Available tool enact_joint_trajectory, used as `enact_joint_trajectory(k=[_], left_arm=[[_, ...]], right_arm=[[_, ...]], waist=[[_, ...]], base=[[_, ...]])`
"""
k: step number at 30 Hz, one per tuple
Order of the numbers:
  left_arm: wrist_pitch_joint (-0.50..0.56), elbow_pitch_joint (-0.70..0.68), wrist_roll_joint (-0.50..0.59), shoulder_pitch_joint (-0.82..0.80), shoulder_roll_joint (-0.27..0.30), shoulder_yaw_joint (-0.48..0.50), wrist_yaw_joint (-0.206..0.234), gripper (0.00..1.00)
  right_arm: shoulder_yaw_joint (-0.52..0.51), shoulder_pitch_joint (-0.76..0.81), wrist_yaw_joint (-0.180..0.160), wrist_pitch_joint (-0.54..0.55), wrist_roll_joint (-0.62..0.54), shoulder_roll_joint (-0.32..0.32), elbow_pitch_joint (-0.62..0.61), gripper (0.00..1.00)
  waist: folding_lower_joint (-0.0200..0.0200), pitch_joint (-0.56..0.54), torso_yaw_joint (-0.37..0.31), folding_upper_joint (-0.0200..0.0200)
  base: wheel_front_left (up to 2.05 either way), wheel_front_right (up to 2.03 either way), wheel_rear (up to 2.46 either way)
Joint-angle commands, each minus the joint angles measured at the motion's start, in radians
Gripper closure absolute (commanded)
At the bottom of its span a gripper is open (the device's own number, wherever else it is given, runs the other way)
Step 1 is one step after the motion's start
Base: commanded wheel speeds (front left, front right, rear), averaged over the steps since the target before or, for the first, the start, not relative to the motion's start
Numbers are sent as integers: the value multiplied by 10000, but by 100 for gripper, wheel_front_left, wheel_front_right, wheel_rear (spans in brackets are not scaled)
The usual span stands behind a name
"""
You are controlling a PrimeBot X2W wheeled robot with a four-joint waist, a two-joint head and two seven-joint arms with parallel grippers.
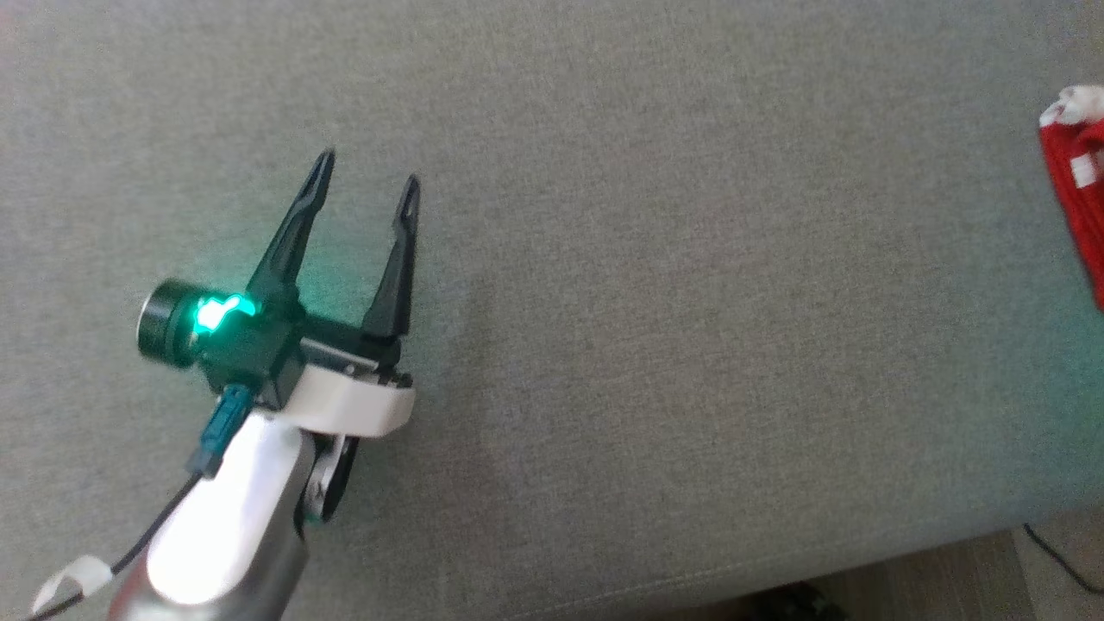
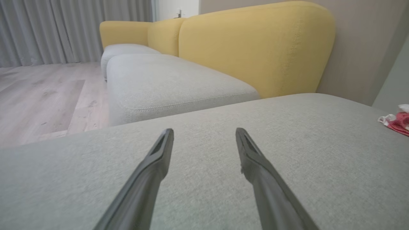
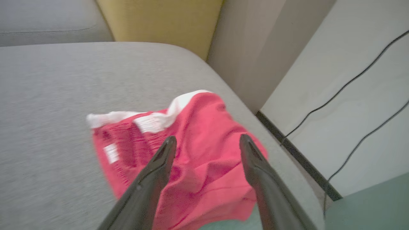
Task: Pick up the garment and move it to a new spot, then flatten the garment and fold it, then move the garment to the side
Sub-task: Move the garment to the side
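In the head view's left half, the left gripper (image 1: pixel 369 168) hovers over the grey cushion (image 1: pixel 690 302) on its pale forearm, fingers spread wide, empty and pointing up-frame. Bare cushion stretches across the middle to its front seam at the lower right. The red-and-white garment (image 1: pixel 1078 190) lies crumpled at the right edge, near the cushion's side. In the right wrist view, the right gripper (image 3: pixel 207 138) is splayed wide above it, gripping nothing.
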Motion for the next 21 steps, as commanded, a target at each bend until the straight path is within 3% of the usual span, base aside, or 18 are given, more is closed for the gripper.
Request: enact_joint_trajectory(k=[1,9,21], left_arm=[[-116,-153,-168,297,95,404,149,0],[-236,137,-566,1264,57,843,660,0],[-327,367,-977,2381,278,1631,1279,0]], right_arm=[[588,569,-7,-226,17,138,-875,0],[3085,1982,-7,-529,345,1260,-3170,0],[4984,2700,-7,-748,927,1665,-4029,0]], waist=[[0,-522,179,0],[0,-1580,823,0],[0,-2850,2070,0]], base=[[0,0,0],[0,0,0],[0,0,0]])
